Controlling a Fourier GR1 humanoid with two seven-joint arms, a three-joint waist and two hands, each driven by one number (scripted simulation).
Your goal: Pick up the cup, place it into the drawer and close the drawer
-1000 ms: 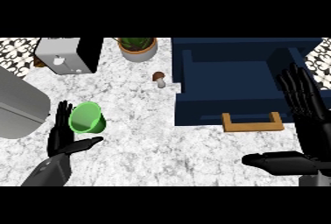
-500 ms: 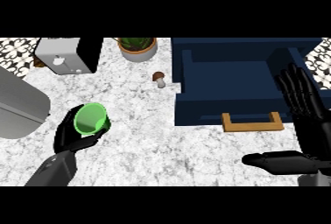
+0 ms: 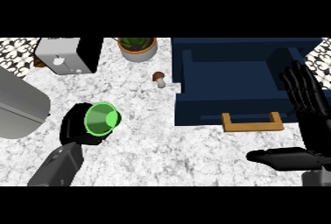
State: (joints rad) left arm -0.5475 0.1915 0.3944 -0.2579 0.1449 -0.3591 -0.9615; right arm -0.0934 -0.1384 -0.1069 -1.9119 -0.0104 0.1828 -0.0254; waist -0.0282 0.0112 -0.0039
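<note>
A green cup (image 3: 101,119) sits in my left hand (image 3: 75,128) at the left of the counter, tipped so its open mouth faces up toward the view. The black fingers are curled round its body from behind and below. The dark blue drawer (image 3: 239,74) stands open at the upper right, its wooden handle (image 3: 252,123) on the near front panel. My right hand (image 3: 307,113) rests open at the right edge, fingers pointing up beside the drawer's right side, thumb stretched left below the handle.
A white toaster (image 3: 66,54) stands at the back left, a potted plant (image 3: 137,46) beside it. A small brown mushroom (image 3: 159,78) lies just left of the drawer. A grey metal pot (image 3: 18,107) fills the left edge.
My left hand has closed round the green cup, lifted it and moved it right toward the drawer, tipping it. The right hand has stayed still.
</note>
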